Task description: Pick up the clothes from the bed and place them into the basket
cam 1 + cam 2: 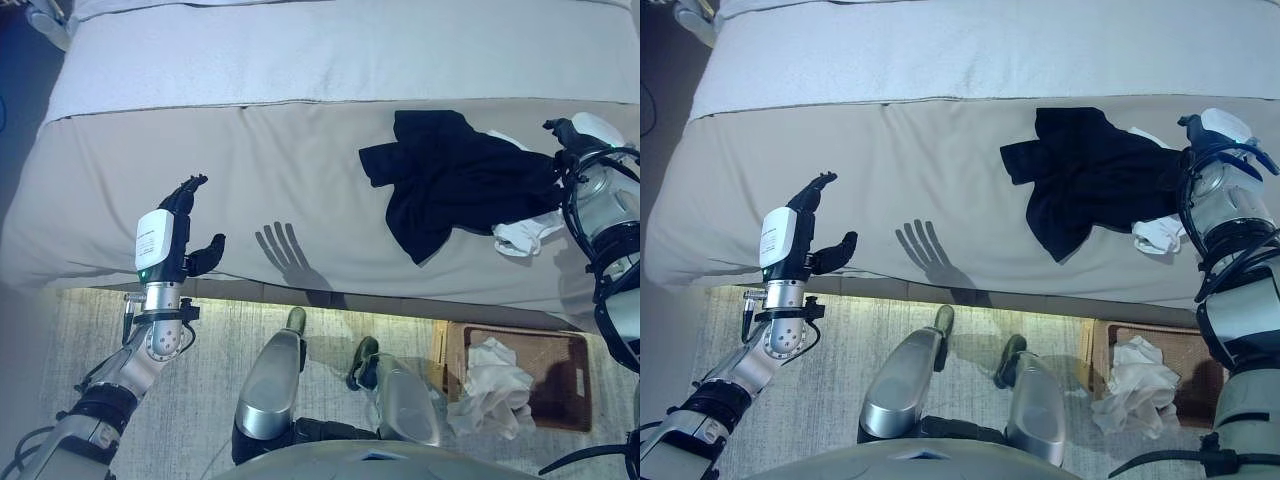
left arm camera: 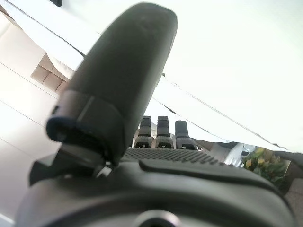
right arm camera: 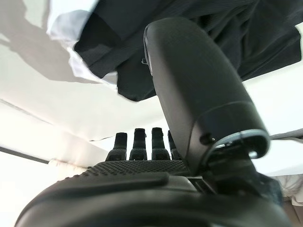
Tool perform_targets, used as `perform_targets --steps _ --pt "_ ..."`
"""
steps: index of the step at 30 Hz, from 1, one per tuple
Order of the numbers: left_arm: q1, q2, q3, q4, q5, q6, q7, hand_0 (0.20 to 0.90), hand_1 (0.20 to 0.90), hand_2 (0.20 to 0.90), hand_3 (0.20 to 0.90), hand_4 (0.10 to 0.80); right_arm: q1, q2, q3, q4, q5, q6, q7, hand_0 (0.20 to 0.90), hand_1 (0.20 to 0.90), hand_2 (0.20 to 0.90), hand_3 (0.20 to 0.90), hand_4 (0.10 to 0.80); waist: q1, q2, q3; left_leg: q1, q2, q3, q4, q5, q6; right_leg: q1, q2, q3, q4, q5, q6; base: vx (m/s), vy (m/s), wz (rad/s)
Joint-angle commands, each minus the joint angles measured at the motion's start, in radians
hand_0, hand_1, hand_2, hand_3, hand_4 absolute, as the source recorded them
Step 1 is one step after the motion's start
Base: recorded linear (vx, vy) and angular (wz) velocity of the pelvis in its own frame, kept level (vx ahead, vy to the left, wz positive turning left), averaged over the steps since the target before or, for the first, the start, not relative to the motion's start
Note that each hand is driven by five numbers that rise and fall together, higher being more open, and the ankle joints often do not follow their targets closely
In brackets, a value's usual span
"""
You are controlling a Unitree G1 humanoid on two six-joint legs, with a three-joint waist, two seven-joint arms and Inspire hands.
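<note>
A black garment (image 1: 450, 175) lies crumpled on the right part of the beige bed (image 1: 290, 160), partly over a white garment (image 1: 525, 237). My right hand (image 1: 572, 131) is at the black garment's right edge with its fingers straight, and it holds nothing. In the right wrist view the black garment (image 3: 227, 28) and the white one (image 3: 66, 23) lie just past the fingers (image 3: 142, 142). My left hand (image 1: 172, 235) is open and empty, raised over the bed's near left edge, far from the clothes. The brown basket (image 1: 570, 385) stands on the floor at the lower right.
A white cloth (image 1: 495, 385) lies in the basket and hangs over its left rim. A pale blanket (image 1: 330, 50) covers the far part of the bed. A light rug (image 1: 220, 350) lies on the floor along the bed's near edge.
</note>
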Motion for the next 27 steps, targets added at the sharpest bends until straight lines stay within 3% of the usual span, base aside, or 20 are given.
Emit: perform_targets --steps 1,6,14,20,27 --pt "0.04 0.021 -0.013 -0.059 -0.018 -0.073 0.048 0.9 0.9 0.9 0.9 0.8 -0.019 -0.082 -0.005 0.011 -0.056 -0.002 -0.081 0.9 0.9 0.9 0.9 0.8 0.009 0.025 -0.089 -0.122 0.017 -0.021 0.095 -0.036 -0.004 -0.042 0.039 -0.031 -0.008 0.052 -0.057 0.0 0.0 0.0" --pt "0.045 0.025 -0.009 -0.063 -0.024 -0.066 0.044 0.9 0.9 0.9 0.9 0.8 -0.014 -0.083 0.001 -0.003 -0.053 0.015 -0.071 0.9 0.9 0.9 0.9 0.8 0.012 0.025 -0.079 -0.128 0.016 -0.025 0.09 -0.03 -0.004 -0.047 0.039 -0.036 -0.007 0.052 -0.059 0.0 0.0 0.0" --pt "0.054 0.034 -0.003 -0.067 -0.03 -0.07 0.029 0.9 0.9 0.9 0.9 0.8 -0.025 -0.076 0.001 -0.081 -0.011 -0.068 -0.099 0.9 0.9 0.9 0.9 0.8 0.022 0.024 -0.076 -0.127 0.012 -0.034 0.073 -0.021 -0.007 -0.044 0.039 -0.046 -0.016 0.057 -0.056 0.0 -0.001 0.0" --pt "0.04 0.03 -0.005 -0.067 -0.027 -0.066 0.038 0.9 0.9 0.9 0.9 0.8 -0.062 -0.038 0.04 -0.141 -0.031 -0.047 -0.051 0.9 0.9 0.9 0.9 0.8 0.03 0.029 -0.057 -0.15 0.006 -0.039 0.085 -0.017 -0.006 -0.068 0.037 -0.05 0.006 0.052 -0.06 -0.015 -0.002 0.03" --pt "0.026 0.041 -0.009 -0.103 -0.022 -0.064 0.066 0.9 0.9 0.9 0.9 0.8 -0.153 -0.002 0.091 -0.07 -0.052 -0.019 -0.074 0.9 0.9 0.9 0.9 0.8 0.057 0.067 -0.007 -0.225 -0.017 -0.053 0.113 -0.008 0.004 -0.156 0.021 -0.061 0.091 0.042 -0.065 -0.071 -0.004 0.09"
